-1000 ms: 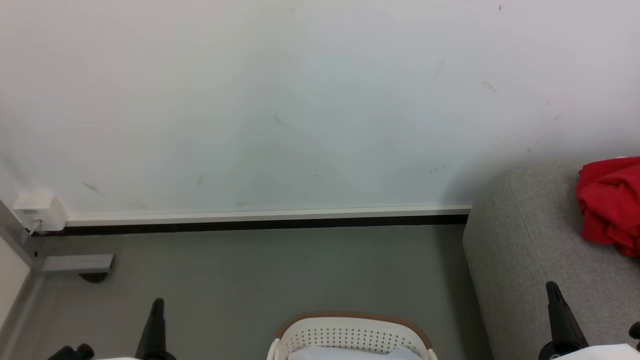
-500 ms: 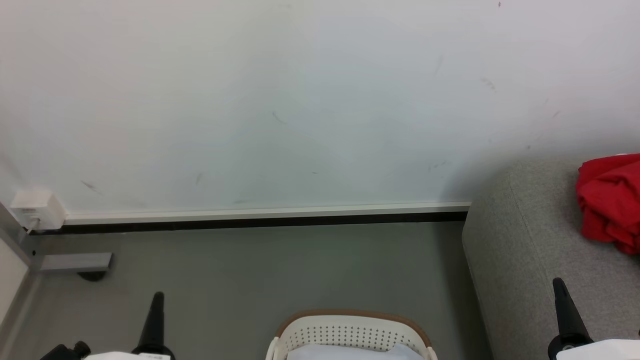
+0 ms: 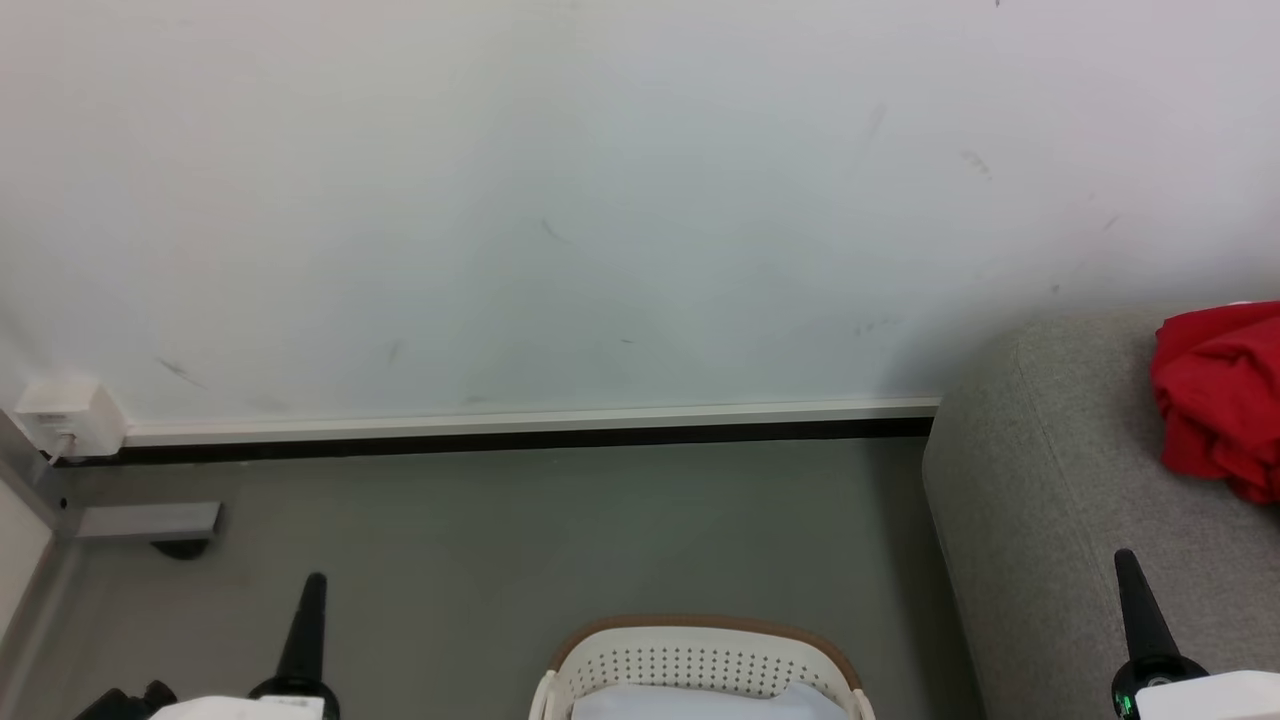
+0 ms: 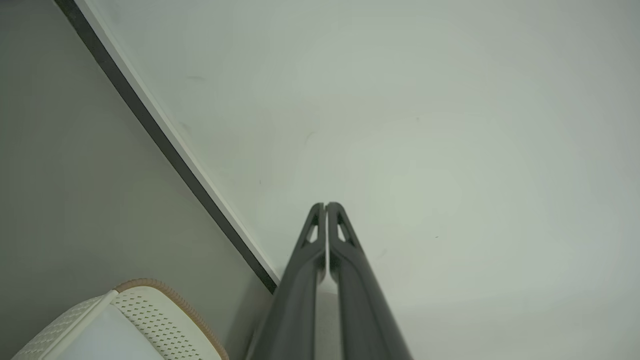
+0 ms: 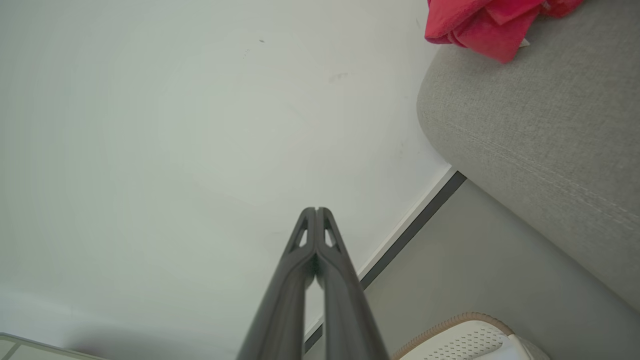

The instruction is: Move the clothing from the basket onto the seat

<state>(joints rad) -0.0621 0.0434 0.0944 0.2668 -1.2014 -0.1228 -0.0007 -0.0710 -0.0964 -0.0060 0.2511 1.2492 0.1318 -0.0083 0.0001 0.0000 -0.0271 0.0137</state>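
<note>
Head view wall (image 3: 640, 200): pale and lightly scuffed across the upper half. A white skirting strip (image 3: 530, 418) over a dark band runs along its foot.
Floor (image 3: 550, 530): plain grey, lying between the wall and the basket.
Seat (image 3: 1050, 480): light-grey woven sofa at the right, with its rounded end towards the wall. A stitched seam shows in the right wrist view.
Basket (image 3: 700, 662): white and perforated with a brown rim, on the floor at bottom centre, just left of the seat. Something pale lies inside, kind unclear.
Clothing (image 3: 1215, 400): crumpled red heap resting on the seat top, cut by the right edge, well apart from the basket.
Left gripper (image 3: 312, 585): fingers pressed together and holding nothing, pointing up to the left of the basket.
Right gripper (image 3: 1125, 560): fingers pressed together and empty, over the seat's near part, below the clothing.
Wall box (image 3: 70, 415): small and white, at the far left by the skirting strip.
</note>
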